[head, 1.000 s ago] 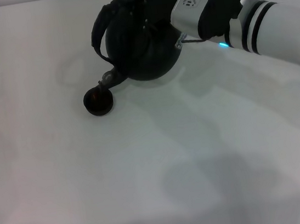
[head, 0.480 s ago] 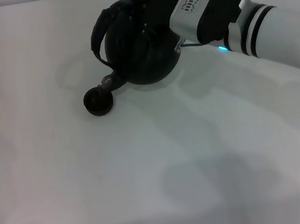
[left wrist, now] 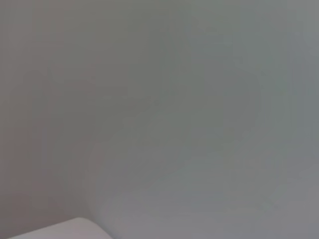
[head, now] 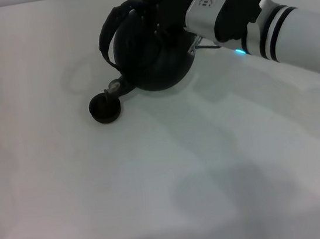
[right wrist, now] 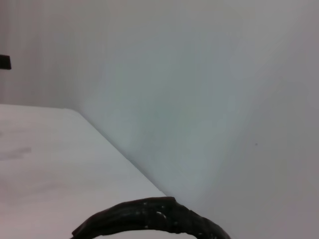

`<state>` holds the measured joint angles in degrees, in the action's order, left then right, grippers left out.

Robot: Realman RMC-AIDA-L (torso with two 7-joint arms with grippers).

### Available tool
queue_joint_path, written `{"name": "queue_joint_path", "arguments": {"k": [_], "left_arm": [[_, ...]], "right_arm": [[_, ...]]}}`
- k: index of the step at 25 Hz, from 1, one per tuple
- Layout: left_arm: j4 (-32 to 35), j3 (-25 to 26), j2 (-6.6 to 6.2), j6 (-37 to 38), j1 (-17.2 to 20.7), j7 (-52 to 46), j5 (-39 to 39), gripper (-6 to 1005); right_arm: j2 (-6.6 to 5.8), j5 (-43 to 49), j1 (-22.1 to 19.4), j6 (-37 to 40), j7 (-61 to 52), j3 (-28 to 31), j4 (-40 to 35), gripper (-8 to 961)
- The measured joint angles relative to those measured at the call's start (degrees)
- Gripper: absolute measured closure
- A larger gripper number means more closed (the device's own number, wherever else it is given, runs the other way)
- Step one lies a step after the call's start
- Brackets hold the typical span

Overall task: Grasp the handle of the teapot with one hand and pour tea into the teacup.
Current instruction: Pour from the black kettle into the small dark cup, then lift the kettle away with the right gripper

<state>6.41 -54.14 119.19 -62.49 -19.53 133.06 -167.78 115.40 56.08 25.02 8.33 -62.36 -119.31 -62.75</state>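
Observation:
In the head view the black teapot (head: 152, 58) is at the table's far middle, tilted with its spout (head: 115, 87) pointing down to the left. The spout's pale tip sits just over the far rim of the small dark teacup (head: 104, 108), which stands on the table. My right gripper (head: 163, 4) reaches in from the right and is shut on the arched black handle (head: 110, 27) at the pot's top. The handle also shows as a dark arc in the right wrist view (right wrist: 149, 218). My left gripper is out of view.
The white table (head: 157, 185) stretches wide toward me and to the left. My right arm's white forearm (head: 302, 36) crosses the far right corner. The left wrist view shows only a plain pale surface (left wrist: 159, 119).
The teapot has tipped slightly, and its spout tip has dropped a little closer to the teacup's rim. My right wrist has shifted slightly. The teacup has not moved.

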Motion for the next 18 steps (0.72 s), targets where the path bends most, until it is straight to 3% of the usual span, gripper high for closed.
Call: {"name": "queue_joint_path", "arguments": {"k": [18], "left_arm": [[0.0, 0.0, 0.08, 0.0, 0.2, -0.3, 0.0, 123]], "right_arm": [[0.00, -7.4, -1.7, 0.6, -0.2, 1.2, 0.4, 773]]}}
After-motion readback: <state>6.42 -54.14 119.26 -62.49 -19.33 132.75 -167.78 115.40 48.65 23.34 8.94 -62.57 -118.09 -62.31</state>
